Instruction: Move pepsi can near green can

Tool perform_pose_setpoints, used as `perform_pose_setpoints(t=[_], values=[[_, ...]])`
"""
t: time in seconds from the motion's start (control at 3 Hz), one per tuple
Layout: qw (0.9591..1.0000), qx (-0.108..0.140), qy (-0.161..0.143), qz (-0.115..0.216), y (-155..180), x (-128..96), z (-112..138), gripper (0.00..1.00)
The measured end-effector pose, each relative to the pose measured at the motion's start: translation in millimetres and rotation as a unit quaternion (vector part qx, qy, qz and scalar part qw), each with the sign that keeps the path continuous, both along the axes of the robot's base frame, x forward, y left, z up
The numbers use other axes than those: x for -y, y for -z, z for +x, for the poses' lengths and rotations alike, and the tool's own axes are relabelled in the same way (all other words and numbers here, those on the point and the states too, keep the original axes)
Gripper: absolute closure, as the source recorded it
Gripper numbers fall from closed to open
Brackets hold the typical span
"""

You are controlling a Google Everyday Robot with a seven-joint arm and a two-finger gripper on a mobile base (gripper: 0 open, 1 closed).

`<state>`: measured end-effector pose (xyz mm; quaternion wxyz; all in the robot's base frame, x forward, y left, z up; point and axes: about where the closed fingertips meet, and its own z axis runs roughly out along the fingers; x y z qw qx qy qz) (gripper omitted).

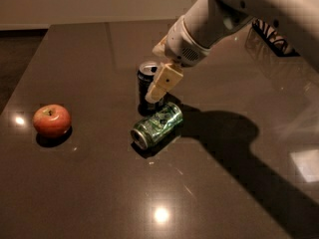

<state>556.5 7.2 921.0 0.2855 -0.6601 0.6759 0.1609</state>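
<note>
The pepsi can [146, 82], dark blue with a silver top, stands upright on the dark table [89, 183] near its middle. The green can [157, 125] lies on its side just in front of the pepsi can, almost touching its base. My gripper [159, 86] comes down from the upper right on a white arm and sits at the right side of the pepsi can, partly covering it. The pepsi can's base rests on the table.
A red apple [51, 120] sits at the left of the table. A dark wire basket [271, 36] is at the back right behind the arm. The arm casts a broad shadow across the table's right half.
</note>
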Motion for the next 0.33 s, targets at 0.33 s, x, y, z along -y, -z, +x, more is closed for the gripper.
perform_pose_setpoints(t=[0.33], values=[[1.0000, 0.003, 0.005, -0.002, 1.5, 0.6, 0.9, 0.00]])
